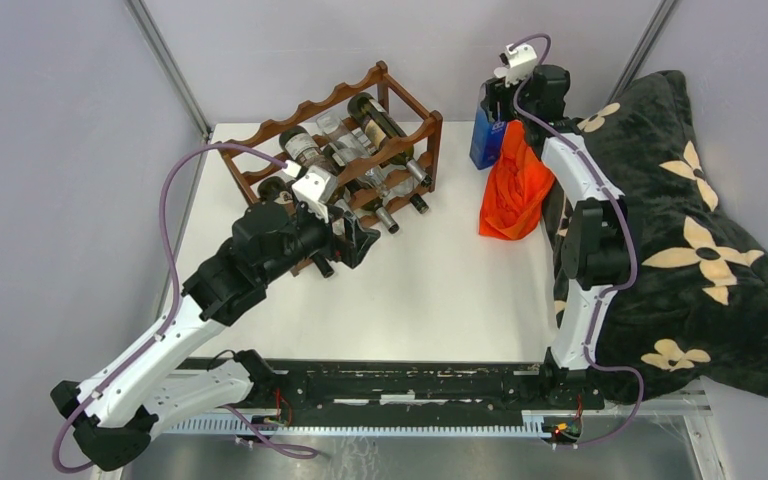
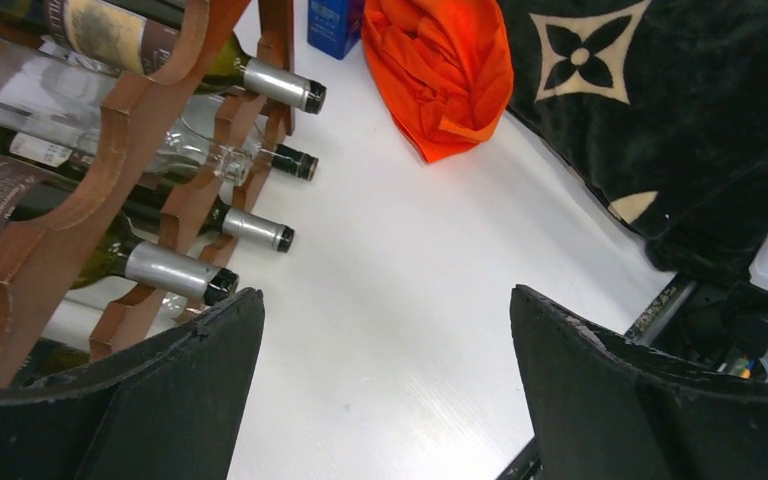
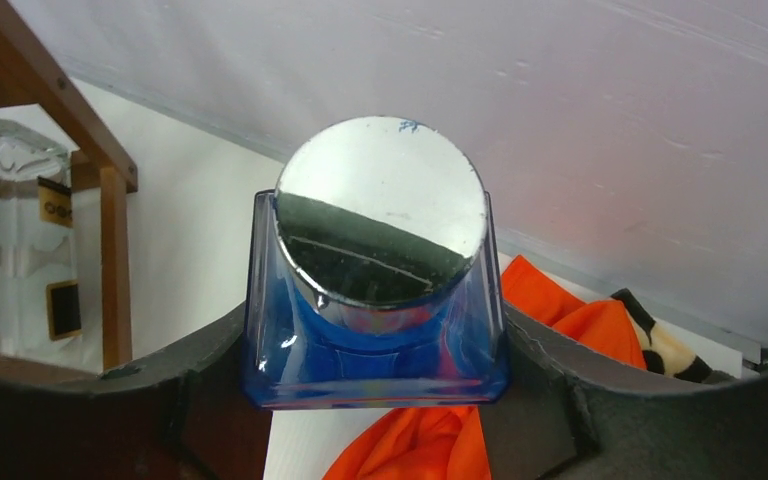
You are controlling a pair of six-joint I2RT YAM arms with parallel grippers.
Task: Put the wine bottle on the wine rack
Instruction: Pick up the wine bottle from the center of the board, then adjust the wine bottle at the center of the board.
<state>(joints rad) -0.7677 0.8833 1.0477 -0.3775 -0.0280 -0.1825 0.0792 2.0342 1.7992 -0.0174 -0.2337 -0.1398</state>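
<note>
Orange cloth [image 1: 513, 185] lies at the blue bottle's [image 1: 485, 140] 5 o'clock, black blanket [image 1: 700, 230] at 3. Right gripper [image 3: 375, 340] clasps the bottle's sides. Wine rack [image 1: 340, 150] stands at its 9, left gripper [image 2: 385, 390] gaping empty beside it.

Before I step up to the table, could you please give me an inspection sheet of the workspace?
Surface: white table, bare in the middle.
Job's things: wine rack at the far left, holding several bottles lying down; blue bottle upright at the far right.
Clutter: orange cloth beside the blue bottle; black flowered blanket heaped along the right edge.
Grippers: left gripper open and empty, in front of the rack; right gripper with jaws against both sides of the blue bottle.
Cables: a purple cable loops off the left arm; another runs along the right arm.
Surroundings: grey walls, metal posts.
</note>
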